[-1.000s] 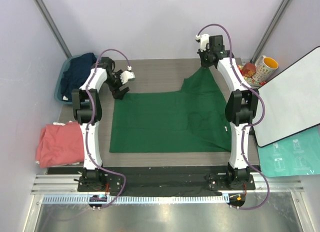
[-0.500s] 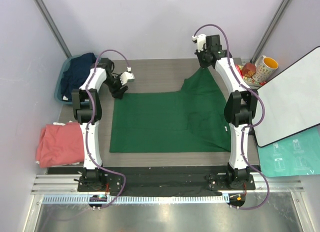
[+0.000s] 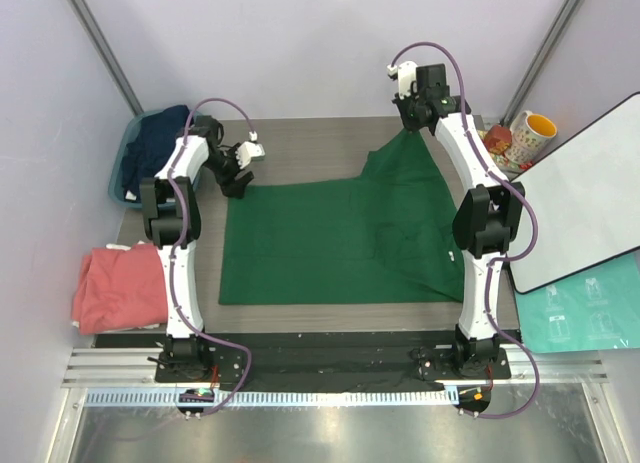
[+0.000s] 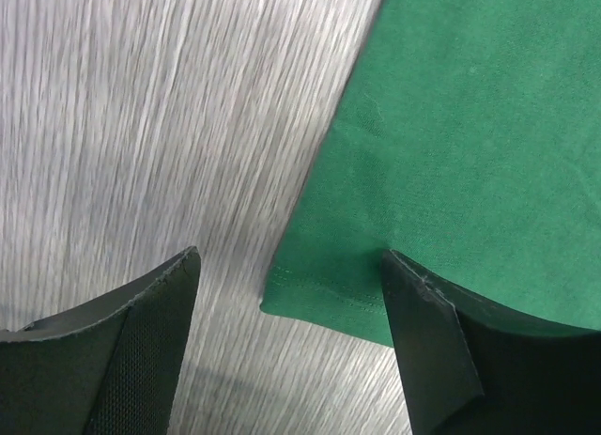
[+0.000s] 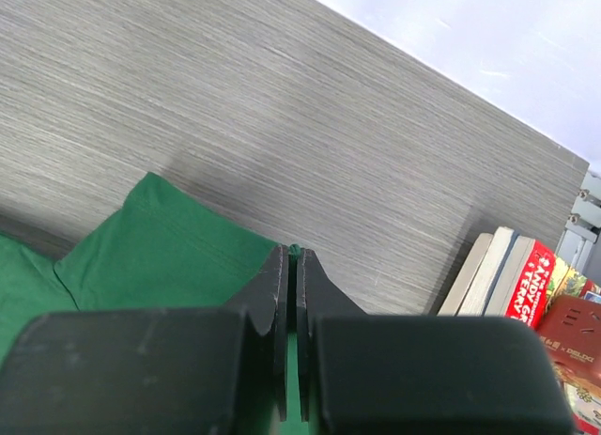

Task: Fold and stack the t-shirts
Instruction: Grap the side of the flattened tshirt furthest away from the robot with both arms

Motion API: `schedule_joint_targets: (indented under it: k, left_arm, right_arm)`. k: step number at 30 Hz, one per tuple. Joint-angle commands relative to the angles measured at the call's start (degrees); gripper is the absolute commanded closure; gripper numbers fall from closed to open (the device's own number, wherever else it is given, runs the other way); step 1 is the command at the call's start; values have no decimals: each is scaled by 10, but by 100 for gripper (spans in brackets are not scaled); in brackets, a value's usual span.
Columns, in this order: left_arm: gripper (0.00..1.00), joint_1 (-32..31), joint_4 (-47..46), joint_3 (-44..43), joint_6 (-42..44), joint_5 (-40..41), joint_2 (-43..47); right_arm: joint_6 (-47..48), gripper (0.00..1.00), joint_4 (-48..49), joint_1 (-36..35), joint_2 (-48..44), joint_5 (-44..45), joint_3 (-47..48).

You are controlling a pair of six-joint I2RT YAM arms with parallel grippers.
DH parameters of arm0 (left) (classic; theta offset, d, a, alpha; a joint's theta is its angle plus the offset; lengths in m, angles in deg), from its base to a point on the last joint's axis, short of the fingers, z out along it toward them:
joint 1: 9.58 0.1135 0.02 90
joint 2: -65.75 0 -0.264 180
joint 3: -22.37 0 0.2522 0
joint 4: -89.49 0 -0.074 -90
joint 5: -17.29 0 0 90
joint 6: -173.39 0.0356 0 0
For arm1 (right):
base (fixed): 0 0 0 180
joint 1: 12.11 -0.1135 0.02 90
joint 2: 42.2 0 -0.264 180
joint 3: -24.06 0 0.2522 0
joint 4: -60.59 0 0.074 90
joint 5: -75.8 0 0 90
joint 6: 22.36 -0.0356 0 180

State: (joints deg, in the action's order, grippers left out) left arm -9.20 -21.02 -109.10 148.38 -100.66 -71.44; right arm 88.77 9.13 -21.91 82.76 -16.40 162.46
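Note:
The dark green t-shirt (image 3: 340,238) lies spread flat on the grey table. My left gripper (image 3: 237,183) is open over its far left corner, which shows in the left wrist view (image 4: 329,289) between my fingers (image 4: 141,332). My right gripper (image 3: 412,123) is shut on the shirt's far right corner and holds it lifted above the table, so the cloth rises to it; the pinched cloth shows in the right wrist view (image 5: 294,251). The salmon-pink t-shirt (image 3: 118,288) lies crumpled at the left edge. The navy t-shirt (image 3: 158,143) lies in the teal tub (image 3: 124,155).
Books (image 5: 512,275) and a yellow and white mug (image 3: 531,135) stand at the table's far right. A white board (image 3: 585,193) leans on the right. A teal sheet (image 3: 590,318) lies beside the table at the right.
My right gripper has risen and moved a little farther back with the green corner. My left gripper has shifted slightly left toward the shirt's far left corner.

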Motion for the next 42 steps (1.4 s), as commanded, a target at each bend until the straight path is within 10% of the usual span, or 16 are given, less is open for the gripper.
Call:
schedule_joint_targets:
  k: [1,14,22,42]
  left_arm:
    - [22,25,12,-1,23,25,-21]
    - [35,27,16,3,22,20,-41]
    - [99,27,-3,9,9,16,-36]
    - [100,12,-66,27,-68,-35,137]
  right_arm:
    - [7,99,12,-5,-41,9,-2]
    - [16,99,10,-11,-45,18,-4]
    - [16,99,10,-14,-47,19,-6]
    - [30,99,-19,-13,-70,-34,-6]
